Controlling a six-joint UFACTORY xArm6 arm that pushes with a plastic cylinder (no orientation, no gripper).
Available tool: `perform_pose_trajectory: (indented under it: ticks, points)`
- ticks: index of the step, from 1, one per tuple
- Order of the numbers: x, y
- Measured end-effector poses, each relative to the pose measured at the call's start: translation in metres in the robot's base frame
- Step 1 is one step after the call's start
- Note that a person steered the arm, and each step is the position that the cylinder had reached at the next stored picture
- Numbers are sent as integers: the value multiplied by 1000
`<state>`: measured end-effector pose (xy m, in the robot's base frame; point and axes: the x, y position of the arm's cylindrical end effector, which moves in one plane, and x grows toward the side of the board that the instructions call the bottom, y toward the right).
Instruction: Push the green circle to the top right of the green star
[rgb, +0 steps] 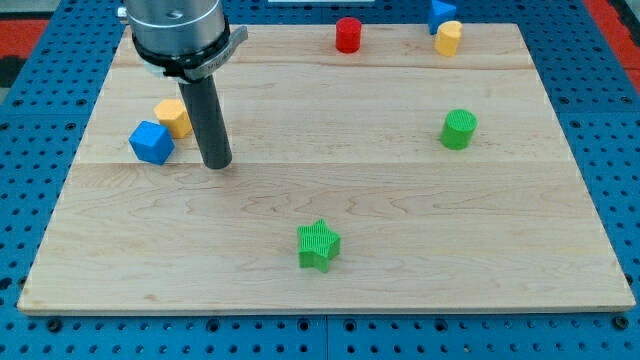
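The green circle (459, 129) stands on the wooden board at the view's right, middle height. The green star (318, 245) lies lower, near the bottom centre, so the circle is up and to the right of it and well apart. My tip (217, 162) rests on the board at the view's left, far from both green blocks. It is just right of a blue cube (151, 141) and a yellow block (175, 117).
A red cylinder (347, 35) stands at the top centre. A yellow block (448, 38) and a blue block (441, 13) sit at the top right edge. The wooden board (330, 290) lies on a blue pegboard table.
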<state>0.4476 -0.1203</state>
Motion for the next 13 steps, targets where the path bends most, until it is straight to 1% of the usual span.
perform_pose_trajectory:
  ticks: [1, 3, 5, 6, 7, 8, 9, 10, 11, 12, 13]
  points:
    - [20, -18]
    - [31, -55]
    - [32, -139]
    - [32, -135]
    - [31, -112]
    - [7, -64]
    - [-3, -5]
    - [-3, 20]
    - [-12, 76]
    - [-59, 171]
    - [-93, 233]
